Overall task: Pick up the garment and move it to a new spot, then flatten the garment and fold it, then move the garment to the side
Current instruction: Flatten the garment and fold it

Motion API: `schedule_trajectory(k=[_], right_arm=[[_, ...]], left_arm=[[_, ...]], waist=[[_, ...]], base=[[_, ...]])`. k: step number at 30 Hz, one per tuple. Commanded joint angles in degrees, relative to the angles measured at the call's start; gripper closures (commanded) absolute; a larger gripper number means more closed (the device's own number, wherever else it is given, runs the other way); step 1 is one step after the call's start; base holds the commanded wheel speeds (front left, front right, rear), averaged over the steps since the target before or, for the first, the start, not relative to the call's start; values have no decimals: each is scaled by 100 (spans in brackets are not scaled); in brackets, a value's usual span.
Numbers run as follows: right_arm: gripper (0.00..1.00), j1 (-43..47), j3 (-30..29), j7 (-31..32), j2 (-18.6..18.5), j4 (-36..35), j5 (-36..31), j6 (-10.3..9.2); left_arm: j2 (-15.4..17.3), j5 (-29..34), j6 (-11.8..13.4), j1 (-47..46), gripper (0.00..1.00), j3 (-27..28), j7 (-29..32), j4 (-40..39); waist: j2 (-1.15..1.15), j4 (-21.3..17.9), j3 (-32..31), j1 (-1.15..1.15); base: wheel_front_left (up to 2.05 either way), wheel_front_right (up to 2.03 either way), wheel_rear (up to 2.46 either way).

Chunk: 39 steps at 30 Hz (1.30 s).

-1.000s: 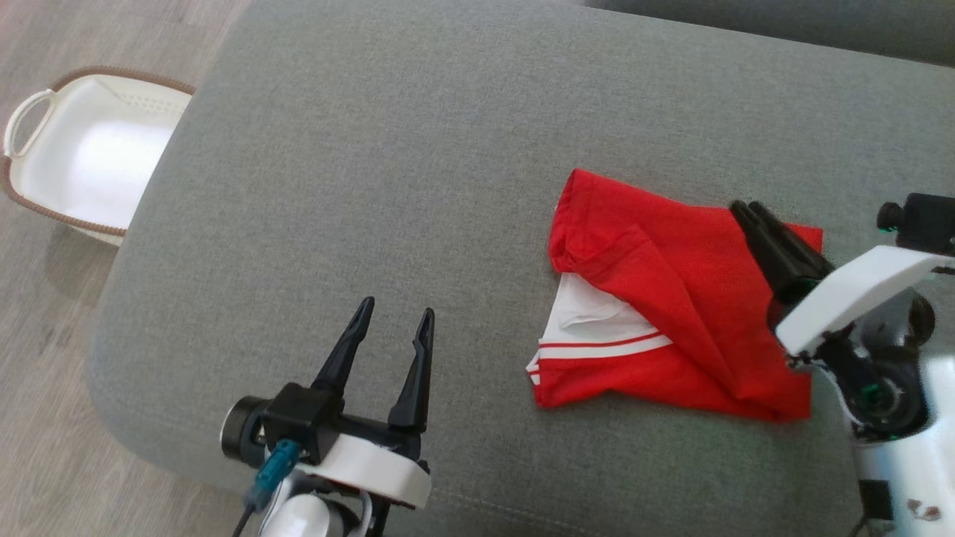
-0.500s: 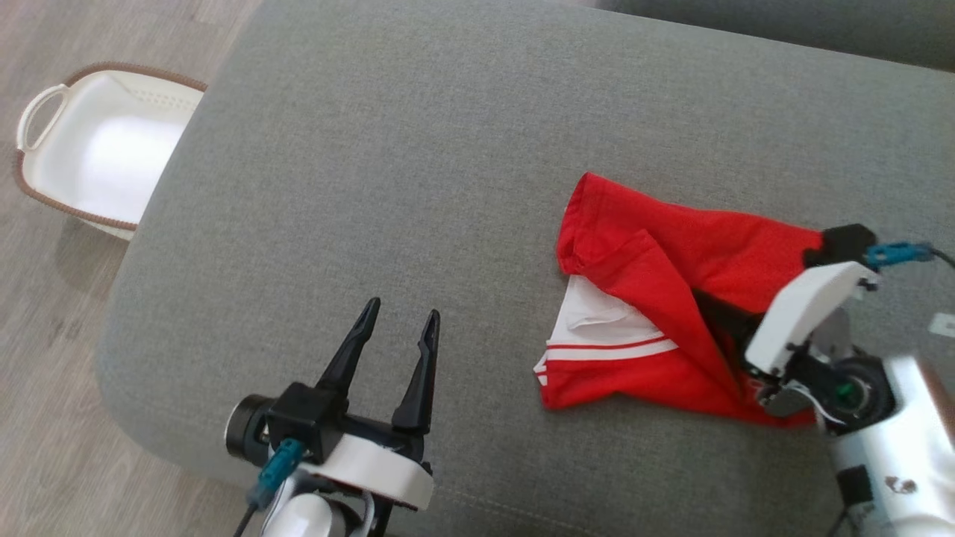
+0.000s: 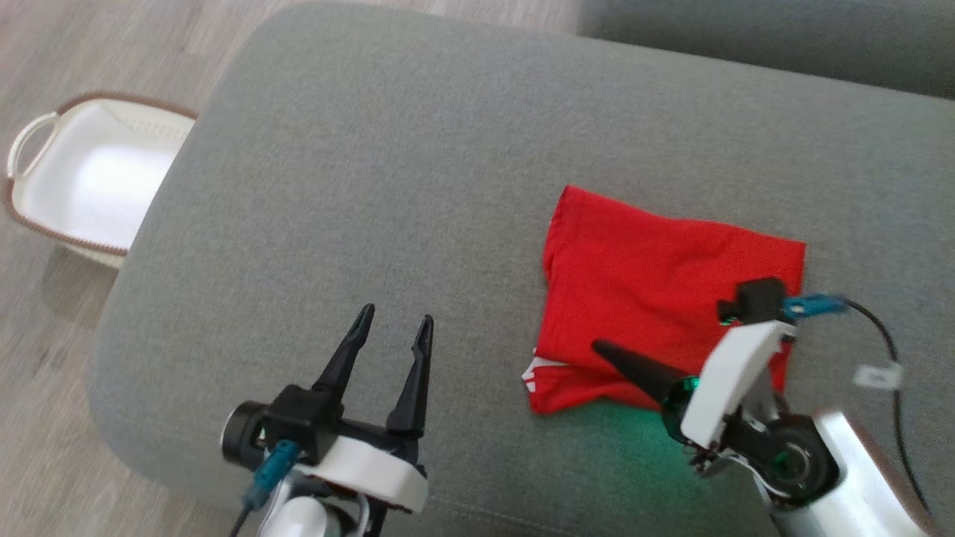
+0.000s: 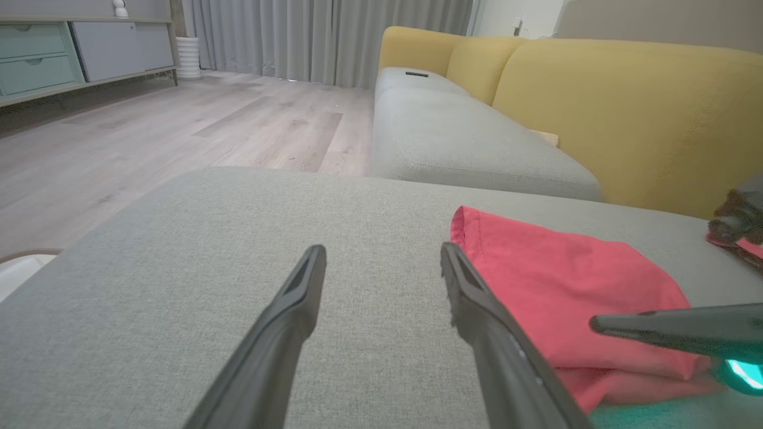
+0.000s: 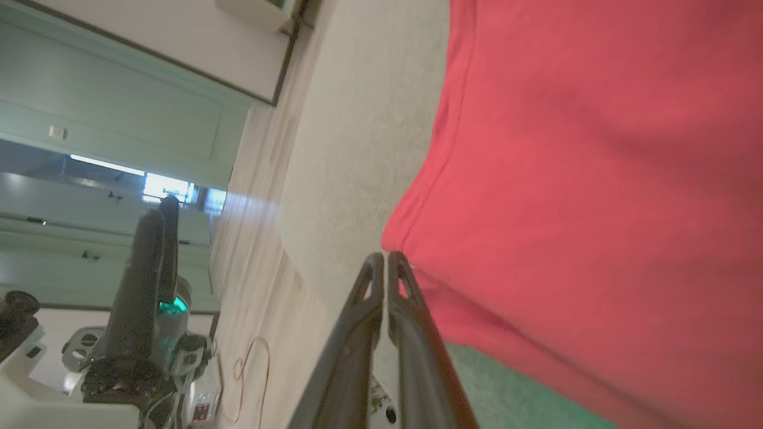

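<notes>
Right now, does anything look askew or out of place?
Slightly: the garment on the cushion is folded unevenly; a white-striped lower layer pokes out at its near left corner. Nothing else stands out.

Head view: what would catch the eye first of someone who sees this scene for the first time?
The bright red garment stands out, lying folded on the right part of the gray cushion. The right end effector, fingers shut, lies over its near edge, while the left end effector stands open at the lower left. A white basket stands on the floor at the far left.
</notes>
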Motion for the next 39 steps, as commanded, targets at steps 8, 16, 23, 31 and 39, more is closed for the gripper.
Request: schedule_trajectory(k=[8,16,23,31,39], right_arm=[[0,487,-287,-1964,-356,-212,-447,39],[0,676,-488,-3955,-490,578,-1102,39],[0,719,-712,-5274,-364,1367,-2492,39],[0,1122,-1569,-5462,323,1026,-3759,39],[0,1753,-1876,-5464,687,350,-4735,39]], left_arm=[[-28,-204,-32,163,0,729,-45,-53],[-11,-133,-142,405,0,1159,-45,164],[-15,4,-248,593,0,1394,-45,130],[-20,272,-416,817,0,1442,-45,-107],[-25,513,-476,1105,0,1509,-45,-230]], waist=[[0,-473,-547,0],[0,-847,-967,0],[0,-1043,-1207,0],[0,-1181,-1371,0],[0,-1308,-1508,0]], base=[[0,0,0],[0,0,0],[0,0,0],[0,0,0],[0,0,0]])
